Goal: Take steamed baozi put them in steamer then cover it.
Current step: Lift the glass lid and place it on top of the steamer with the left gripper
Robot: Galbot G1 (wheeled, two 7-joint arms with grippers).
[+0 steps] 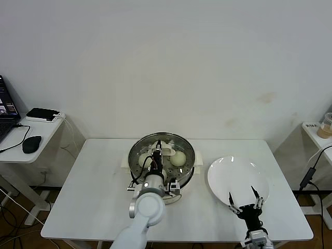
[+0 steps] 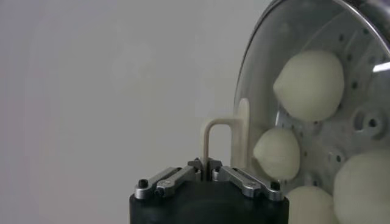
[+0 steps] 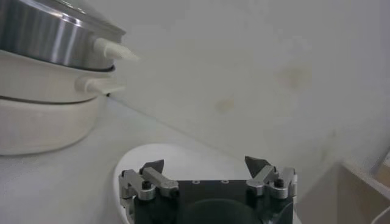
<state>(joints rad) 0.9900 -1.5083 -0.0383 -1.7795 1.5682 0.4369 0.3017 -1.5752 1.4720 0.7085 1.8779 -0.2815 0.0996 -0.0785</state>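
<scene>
A plain white wall (image 1: pixel 171 62) fills the space behind a white counter (image 1: pixel 93 192); faint brownish stains mark the wall low on its right half. Left of the counter stands a small white desk (image 1: pixel 31 136) carrying a black mouse (image 1: pixel 31 143), a laptop's edge and cables. A white shelf (image 1: pixel 317 136) sits at far right.

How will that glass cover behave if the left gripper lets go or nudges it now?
The cover looks rigid glass, so probably breakable if dropped. The left gripper is shut on only its thin handle, so it may swing. Its smooth metal rim might slide on the steamer.
</scene>
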